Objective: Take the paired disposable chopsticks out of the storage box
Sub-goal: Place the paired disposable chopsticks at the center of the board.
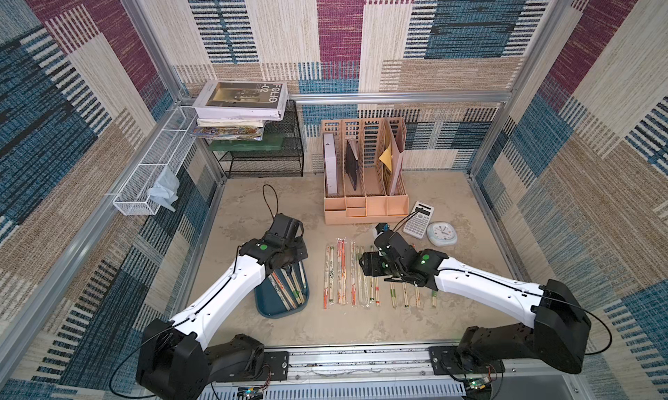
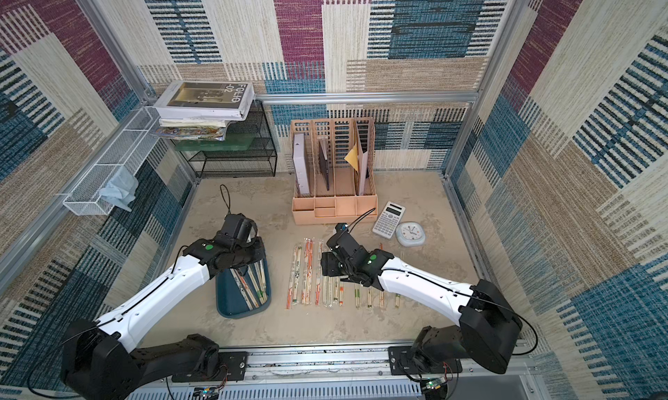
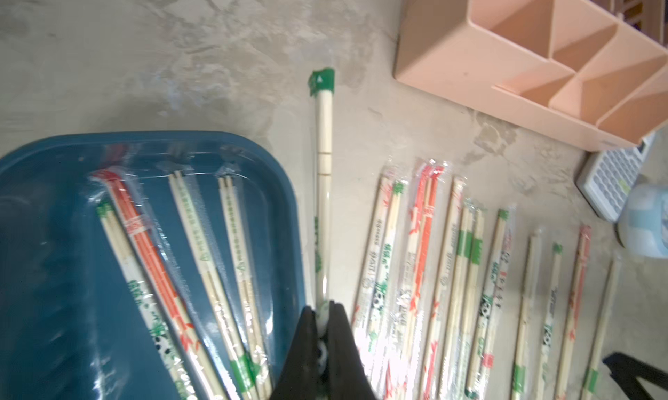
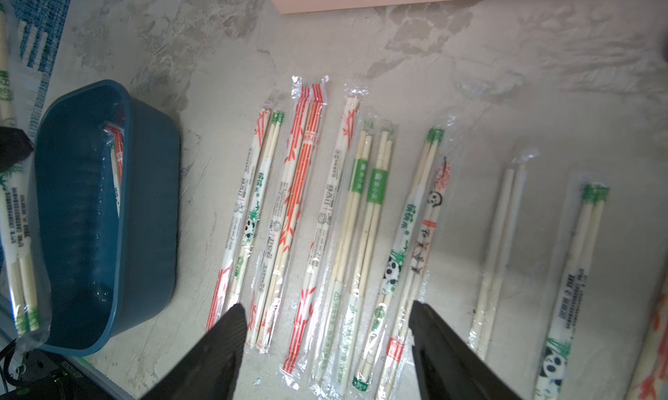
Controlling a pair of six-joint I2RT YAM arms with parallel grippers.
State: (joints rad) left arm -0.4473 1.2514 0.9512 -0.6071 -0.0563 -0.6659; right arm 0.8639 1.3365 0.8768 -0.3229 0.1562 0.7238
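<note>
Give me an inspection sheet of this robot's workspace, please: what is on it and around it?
Surface: beige mottled tabletop.
Job's things: storage box, teal, holds several sleeved chopstick pairs; a row of pairs lies on the table beside it.
Clutter: peach file organiser, calculator, clock, black wire rack under books, white mesh basket with cloth.
Grippers: left gripper shut on one green-tipped pair; right gripper open above the row.
Cables: black cable loop at the left wrist; another cable at the right wrist.
Surroundings: patterned fabric walls, aluminium frame.
</note>
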